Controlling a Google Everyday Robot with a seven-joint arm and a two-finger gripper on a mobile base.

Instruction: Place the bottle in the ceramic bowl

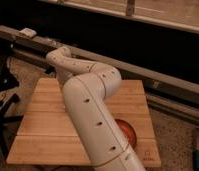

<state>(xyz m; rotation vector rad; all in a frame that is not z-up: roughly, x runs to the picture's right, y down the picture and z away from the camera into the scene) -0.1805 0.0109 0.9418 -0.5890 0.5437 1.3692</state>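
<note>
The ceramic bowl, glossy orange-red, sits on the wooden table near its front right corner. My own arm covers the bowl's left part. The arm rises from the bottom of the camera view, bends at the elbow and folds back to the wrist over the table's far left part. My gripper hangs below that wrist, hidden behind the thick arm link. The bottle is hidden too.
A long dark rail or counter runs behind the table from upper left to right. A small pale block lies on its left end. Dark stand legs are left of the table, and floor lies to its right.
</note>
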